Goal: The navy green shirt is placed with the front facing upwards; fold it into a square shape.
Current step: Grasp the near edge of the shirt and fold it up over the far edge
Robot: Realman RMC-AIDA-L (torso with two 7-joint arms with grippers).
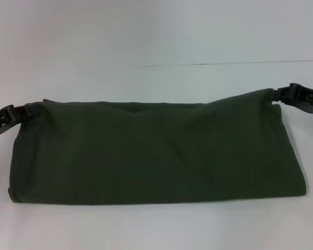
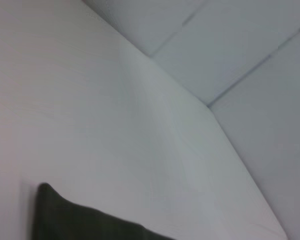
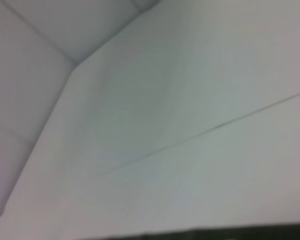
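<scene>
**user_a:** What colour is the navy green shirt point(image 1: 156, 151)? The name is confusing.

**user_b:** It's a dark olive green, plain all over with no print showing. Both hands, the left hand point(image 1: 22, 112) and the right hand point(image 1: 281, 95), are black. The worktop point(image 1: 156, 36) is plain white with one thin dark line across it.

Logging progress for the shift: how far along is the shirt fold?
Done: the navy green shirt lies on the table as a wide band, plain side up. In hand: left pincer and right pincer grip its far corners. Left: folding the band's ends in to make a square.
</scene>
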